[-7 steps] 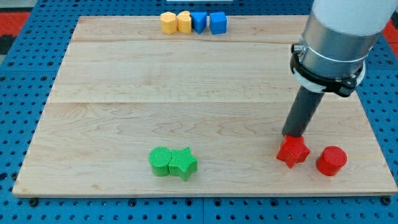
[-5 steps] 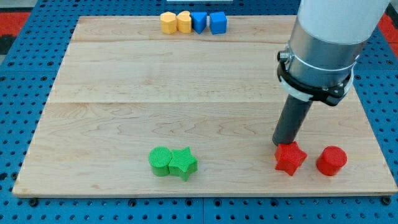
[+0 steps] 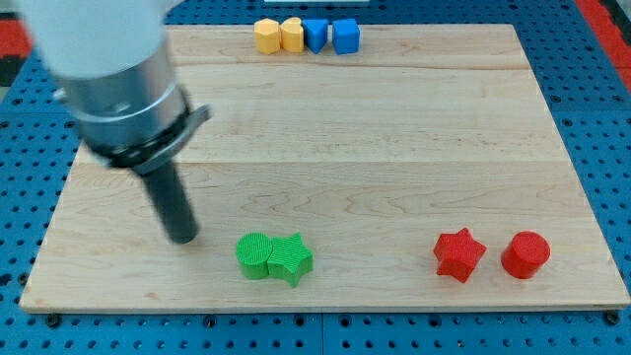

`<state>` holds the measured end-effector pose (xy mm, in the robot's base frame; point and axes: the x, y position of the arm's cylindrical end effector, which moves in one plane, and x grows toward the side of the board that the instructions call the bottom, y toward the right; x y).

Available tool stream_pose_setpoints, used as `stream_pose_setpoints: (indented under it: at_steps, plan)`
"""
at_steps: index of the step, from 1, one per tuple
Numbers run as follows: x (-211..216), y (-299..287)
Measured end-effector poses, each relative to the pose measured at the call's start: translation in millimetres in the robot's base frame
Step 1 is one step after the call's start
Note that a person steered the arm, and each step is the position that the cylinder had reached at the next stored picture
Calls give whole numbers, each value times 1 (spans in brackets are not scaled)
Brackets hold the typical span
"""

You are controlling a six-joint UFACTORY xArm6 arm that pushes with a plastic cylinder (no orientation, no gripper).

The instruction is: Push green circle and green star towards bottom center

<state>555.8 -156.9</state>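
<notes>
My tip [image 3: 182, 237] is left of ribbed green circle [image 3: 254, 255] touching green star [image 3: 291, 258]

Eight blocks are sitting on the wooden board [image 3: 394, 148] — two of each colour. Two greens are lying together: the green circle [image 3: 254, 255] and green star [image 3: 291, 258]. Two reds: a red star [image 3: 459, 253] and red cylinder [image 3: 525, 255]. Two yellow blocks [image 3: 279, 35] and two blue blocks [image 3: 330, 35] are lining the top edge — shapes unclear.
</notes>
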Motion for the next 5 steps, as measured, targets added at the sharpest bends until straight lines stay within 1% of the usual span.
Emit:
stream_pose_setpoints:
  at_steps: [1,2,3,4,5]
  plan:
    - [19,47]
    - [21,102]
    - [26,89]
    - [49,82]
    - [50,141]
